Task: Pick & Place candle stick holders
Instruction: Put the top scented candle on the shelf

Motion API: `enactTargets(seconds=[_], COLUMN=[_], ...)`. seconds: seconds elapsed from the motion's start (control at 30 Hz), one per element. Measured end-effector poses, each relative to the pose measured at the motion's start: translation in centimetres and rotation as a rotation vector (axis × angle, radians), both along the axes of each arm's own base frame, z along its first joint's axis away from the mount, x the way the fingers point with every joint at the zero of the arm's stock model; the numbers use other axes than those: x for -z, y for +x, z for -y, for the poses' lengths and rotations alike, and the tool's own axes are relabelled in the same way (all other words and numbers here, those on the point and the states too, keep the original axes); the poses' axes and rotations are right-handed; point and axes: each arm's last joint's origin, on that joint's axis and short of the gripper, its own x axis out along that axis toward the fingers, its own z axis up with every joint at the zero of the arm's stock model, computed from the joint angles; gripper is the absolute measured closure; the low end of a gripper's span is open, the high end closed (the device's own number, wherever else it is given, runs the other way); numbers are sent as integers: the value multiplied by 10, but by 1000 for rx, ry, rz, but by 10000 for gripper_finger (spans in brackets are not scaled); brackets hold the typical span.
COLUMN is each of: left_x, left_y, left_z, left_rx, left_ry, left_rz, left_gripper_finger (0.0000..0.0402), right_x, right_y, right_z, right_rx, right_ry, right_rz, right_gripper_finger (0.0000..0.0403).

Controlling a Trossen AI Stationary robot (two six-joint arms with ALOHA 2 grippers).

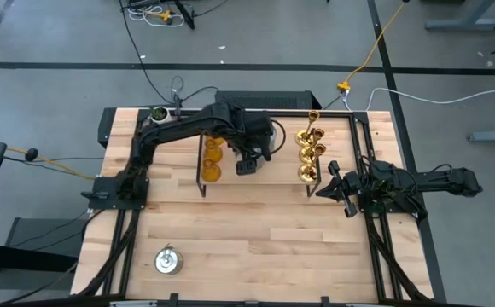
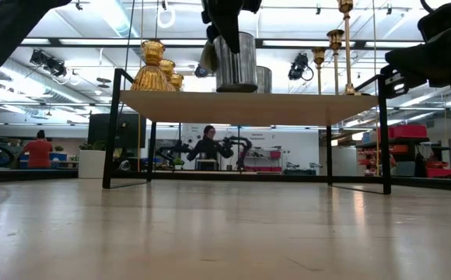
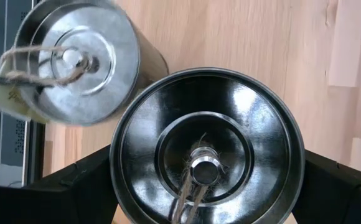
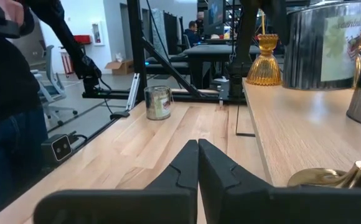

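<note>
Left fingers spread wide around a silver can holder, second can just beyond; right fingers pressed shut, holding nothing.

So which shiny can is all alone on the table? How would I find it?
Start at the wooden rack in the middle of the table, then look to the table's near left corner. The silver can-shaped holder stands there on the bare wood by itself, with a bit of string on its top, while the other holders crowd the rack.
</note>
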Motion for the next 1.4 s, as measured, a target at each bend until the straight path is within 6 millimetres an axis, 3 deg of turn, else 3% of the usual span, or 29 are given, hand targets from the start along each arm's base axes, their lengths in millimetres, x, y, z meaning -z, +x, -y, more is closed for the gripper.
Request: enactTargets(seconds=[0.5,1.4], left_x=[17,21], left_y=[12,12], left_z=[-1,-12], left_rx=[1,-14], left_ry=[-7,-12], left_rz=[-33,-55], left_gripper_finger=[33,32], right_x=[0,0], right_y=[0,0], right_z=[0,0], right_rx=[1,0], right_ry=[0,0], right_rz=[1,1], right_gripper_finger=[389,389])
